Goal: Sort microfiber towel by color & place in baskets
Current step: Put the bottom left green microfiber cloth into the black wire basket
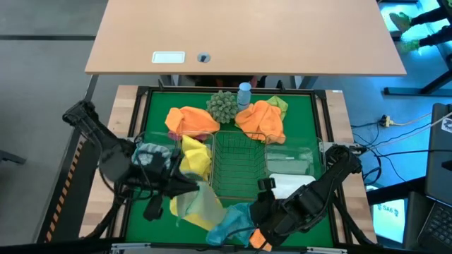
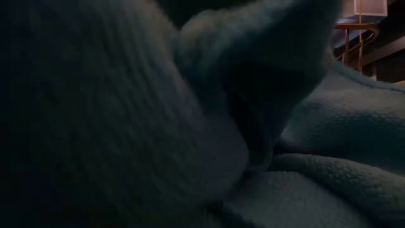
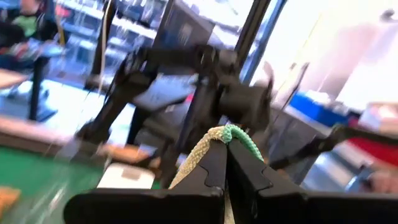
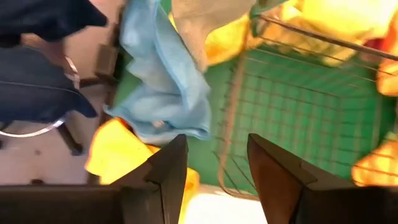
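Pinching green towel (image 3: 231, 132) btwn left fingers (image 3: 214, 165).

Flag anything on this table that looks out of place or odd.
A grey-green spiky ball and small blue bottle sit among the towels. A blue microfiber towel smothers the low camera. The wire-mesh basket is empty while towels lie loose around it.
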`<state>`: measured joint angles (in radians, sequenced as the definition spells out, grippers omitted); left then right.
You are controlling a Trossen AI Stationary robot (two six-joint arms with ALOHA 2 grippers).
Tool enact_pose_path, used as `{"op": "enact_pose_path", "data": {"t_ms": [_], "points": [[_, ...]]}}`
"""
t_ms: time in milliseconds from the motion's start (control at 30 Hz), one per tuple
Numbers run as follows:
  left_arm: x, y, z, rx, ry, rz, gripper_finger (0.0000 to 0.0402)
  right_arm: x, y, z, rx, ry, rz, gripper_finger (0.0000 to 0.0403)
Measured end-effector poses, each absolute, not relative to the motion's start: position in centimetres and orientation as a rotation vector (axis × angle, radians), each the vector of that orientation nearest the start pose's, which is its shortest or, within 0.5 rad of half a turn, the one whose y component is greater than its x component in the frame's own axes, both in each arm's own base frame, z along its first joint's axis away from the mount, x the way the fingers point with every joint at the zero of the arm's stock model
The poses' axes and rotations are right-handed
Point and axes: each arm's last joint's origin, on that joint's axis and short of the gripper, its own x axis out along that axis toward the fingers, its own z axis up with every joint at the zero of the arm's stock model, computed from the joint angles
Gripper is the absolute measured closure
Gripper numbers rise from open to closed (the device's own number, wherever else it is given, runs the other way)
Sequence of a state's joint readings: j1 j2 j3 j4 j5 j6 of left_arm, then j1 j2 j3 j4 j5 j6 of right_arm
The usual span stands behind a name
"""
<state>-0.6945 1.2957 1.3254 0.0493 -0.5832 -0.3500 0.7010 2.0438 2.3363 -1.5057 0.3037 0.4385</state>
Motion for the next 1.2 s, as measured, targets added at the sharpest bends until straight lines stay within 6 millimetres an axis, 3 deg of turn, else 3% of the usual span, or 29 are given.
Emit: {"op": "enact_pose_path", "data": {"t_ms": [500,733,867,1200], "points": [[26.5,-8.6,46.4,-0.442,-0.390,-0.141,0.0401,30.0,24.1,37.5,-0.282,1.146,0.100,0.0235],[27.3,-5.1,46.6,-0.424,-0.432,-0.065,0.0401,30.0,24.1,37.5,-0.286,1.146,0.102,0.0235],[28.6,-4.6,45.7,-0.407,-0.397,-0.032,0.0401,30.0,24.1,37.5,-0.286,1.146,0.102,0.0235],[34.1,-5.9,40.2,-0.451,-0.147,-0.131,0.0401,29.9,24.3,37.5,-0.248,1.184,0.159,0.0235]]}}
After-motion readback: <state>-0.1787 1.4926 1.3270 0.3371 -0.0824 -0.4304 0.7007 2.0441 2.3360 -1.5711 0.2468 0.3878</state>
